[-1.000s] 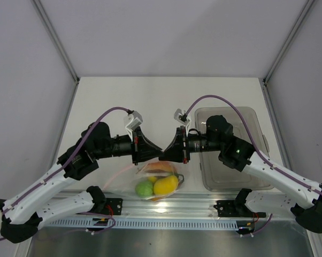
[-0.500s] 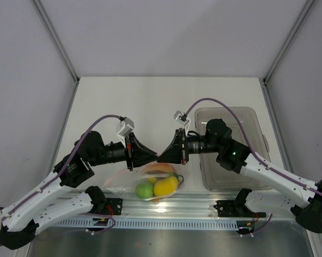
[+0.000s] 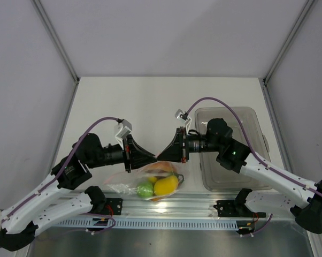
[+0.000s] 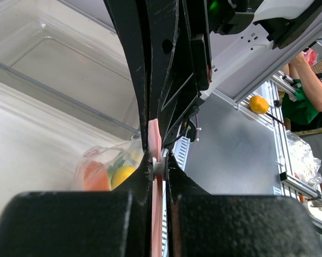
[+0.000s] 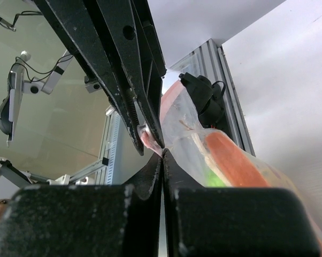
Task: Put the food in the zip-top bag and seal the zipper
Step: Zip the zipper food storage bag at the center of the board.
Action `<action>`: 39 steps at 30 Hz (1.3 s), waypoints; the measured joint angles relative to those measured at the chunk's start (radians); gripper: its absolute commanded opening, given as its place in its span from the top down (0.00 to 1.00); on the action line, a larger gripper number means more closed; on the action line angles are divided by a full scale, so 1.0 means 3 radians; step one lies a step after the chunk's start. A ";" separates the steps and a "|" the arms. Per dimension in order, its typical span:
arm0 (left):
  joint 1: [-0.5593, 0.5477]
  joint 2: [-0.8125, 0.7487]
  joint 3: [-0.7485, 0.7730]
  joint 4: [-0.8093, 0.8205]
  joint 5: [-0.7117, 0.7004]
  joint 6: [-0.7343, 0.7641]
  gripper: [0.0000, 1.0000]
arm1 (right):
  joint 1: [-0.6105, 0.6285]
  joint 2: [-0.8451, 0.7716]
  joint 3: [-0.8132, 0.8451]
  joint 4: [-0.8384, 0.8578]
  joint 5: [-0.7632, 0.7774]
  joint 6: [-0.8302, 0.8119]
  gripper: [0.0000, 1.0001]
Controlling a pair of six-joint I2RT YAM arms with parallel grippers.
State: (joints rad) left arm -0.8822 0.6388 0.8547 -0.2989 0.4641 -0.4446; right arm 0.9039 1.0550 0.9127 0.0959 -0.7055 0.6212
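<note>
The zip-top bag (image 3: 130, 184) hangs between my two grippers near the table's front edge. It holds a yellow lemon-like fruit (image 3: 166, 185), a green round fruit (image 3: 145, 189) and an orange piece (image 3: 158, 171). My left gripper (image 3: 153, 158) is shut on the pink zipper (image 4: 154, 134) at its white slider (image 4: 159, 167). My right gripper (image 3: 163, 155) is shut on the same strip's end, tip to tip with the left one. In the right wrist view my right gripper (image 5: 162, 155) pinches the bag (image 5: 190, 131) beside the orange piece (image 5: 230, 158).
The rigid clear bin (image 3: 252, 126) stands at the right, under my right arm; it also shows in the left wrist view (image 4: 54, 64). The aluminium rail (image 3: 166, 202) runs along the front edge just below the bag.
My left arm has drawn back to the left, its gripper sliding left along the pink strip. The bag's left side has stayed about where it was. The right gripper has stayed put.
</note>
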 measured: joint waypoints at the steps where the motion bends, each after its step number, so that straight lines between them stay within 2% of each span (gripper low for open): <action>1: 0.0000 -0.0015 -0.0009 -0.0014 -0.0008 0.0000 1.00 | -0.0006 0.0000 0.0000 -0.0003 0.0000 0.0000 1.00; 8: 0.0000 -0.0104 -0.0032 -0.0226 -0.0114 -0.0001 0.99 | -0.0056 -0.0001 0.0000 -0.0006 -0.0006 -0.0037 1.00; 12: -0.0001 -0.0108 -0.0017 -0.0345 -0.0128 -0.0001 0.99 | -0.0071 -0.0001 0.0010 -0.0057 -0.0172 -0.0209 0.99; 13: -0.0001 -0.0090 0.0000 -0.0375 -0.0126 -0.0001 0.99 | -0.0076 0.0000 0.0023 -0.0098 -0.0223 -0.0280 0.88; 16: -0.0003 -0.0014 0.0070 -0.0477 -0.0094 0.0001 0.99 | -0.0079 0.0027 0.0186 -0.0411 -0.0331 -0.0579 0.63; 19: -0.0004 0.0079 0.0149 -0.0539 -0.0042 0.0003 0.99 | -0.0079 0.0122 0.0557 -0.0879 -0.0385 -0.1001 0.59; 24: -0.0004 0.0170 0.0212 -0.0562 0.0042 0.0004 1.00 | -0.0076 0.0383 0.1211 -0.1625 -0.0394 -0.1617 0.59; 27: -0.0004 0.0182 0.0214 -0.0563 0.0072 0.0004 0.99 | -0.0075 0.0559 0.1423 -0.1943 -0.0375 -0.1855 0.59; 34: -0.0004 0.0175 0.0214 -0.0590 0.0098 0.0029 0.99 | -0.0060 0.0792 0.1460 -0.2378 -0.0393 -0.2104 0.66; 39: -0.0004 0.0174 0.0214 -0.0598 0.0116 0.0032 0.99 | -0.0031 0.0793 0.1459 -0.2397 -0.0491 -0.2139 0.69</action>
State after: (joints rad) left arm -0.8833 0.6910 0.9188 -0.4782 0.4988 -0.4351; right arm 0.8948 1.2930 1.3502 -0.6231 -0.8528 -0.0204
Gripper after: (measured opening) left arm 0.038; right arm 0.315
